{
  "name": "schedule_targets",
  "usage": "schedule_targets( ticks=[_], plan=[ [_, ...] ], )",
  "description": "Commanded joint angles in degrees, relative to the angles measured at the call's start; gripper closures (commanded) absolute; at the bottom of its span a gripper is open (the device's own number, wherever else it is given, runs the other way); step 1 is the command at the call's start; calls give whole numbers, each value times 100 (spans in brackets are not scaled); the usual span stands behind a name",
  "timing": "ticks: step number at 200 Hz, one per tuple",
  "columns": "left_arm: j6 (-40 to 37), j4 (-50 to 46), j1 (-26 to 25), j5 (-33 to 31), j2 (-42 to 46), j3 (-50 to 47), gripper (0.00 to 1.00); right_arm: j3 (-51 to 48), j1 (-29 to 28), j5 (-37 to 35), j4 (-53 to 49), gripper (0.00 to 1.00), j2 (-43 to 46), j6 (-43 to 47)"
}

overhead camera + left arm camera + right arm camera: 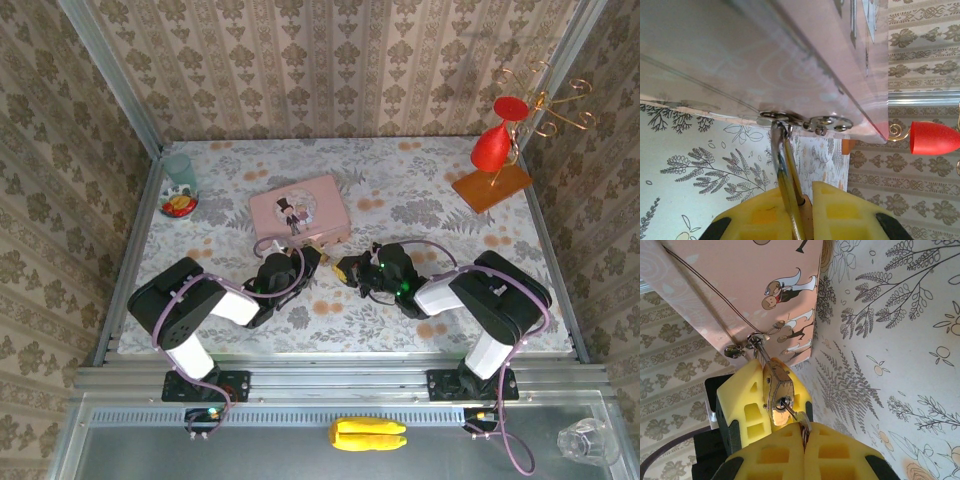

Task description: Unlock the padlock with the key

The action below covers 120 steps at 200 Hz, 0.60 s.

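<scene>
Padlock (pixel 777 382): tiny and gold, with a thin silver loop (pixel 756 341). It sits at the front edge of the pink tin, between the two claws.
Loop: it goes up to the little metal rings (pixel 827 121) on the tin's edge and looks hooked through them.
Where it is: near the middle of the counter (pixel 430 210), just in front of the tin.
Pink tin (pixel 300 212): a flat box lying on the counter. Its lid has a picture of a small figure in a black hat.
Key (pixel 799 419): small and silver. Its tip is at the hole in the end of the padlock and looks pushed in.
Left claw (pixel 797 200): almost closed, pinching the padlock between its two yellow fingers.
Right claw (pixel 804 440): squeezed tight on the head of the key, right in front of the padlock.
Both claws: they point at each other from left and right, very close, with the padlock and key between them.
Red stand (pixel 495 140): one red goblet on curly gold wire with an orange base, at the far right corner of the counter.
Green cup (pixel 181 170): upright at the far left corner.
Small dish (pixel 179 206): just in front of the cup, with red and yellow bits in it.
Yellow thing (pixel 368 434): lies on the grey metal tray (pixel 150 440) in front of the arm bases, off the counter.
Clear glass (pixel 588 442): at the right end of that tray.
</scene>
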<state>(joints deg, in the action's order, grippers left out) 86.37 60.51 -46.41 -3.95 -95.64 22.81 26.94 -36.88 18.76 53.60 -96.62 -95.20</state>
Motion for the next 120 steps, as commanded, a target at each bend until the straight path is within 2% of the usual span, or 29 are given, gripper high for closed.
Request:
schedule_targets(
  ticks=[1, 68, 120],
  plan=[
    [464, 524, -164, 583, -48, 83, 94, 339, -12, 110, 323, 100, 19, 20],
    [443, 467, -178, 597, -82, 66, 95, 461, 1, 203, 188, 100, 79, 87],
    [424, 372, -185, 612, -96, 75, 95, 543, -3, 202, -299, 100, 308, 359]
  ],
)
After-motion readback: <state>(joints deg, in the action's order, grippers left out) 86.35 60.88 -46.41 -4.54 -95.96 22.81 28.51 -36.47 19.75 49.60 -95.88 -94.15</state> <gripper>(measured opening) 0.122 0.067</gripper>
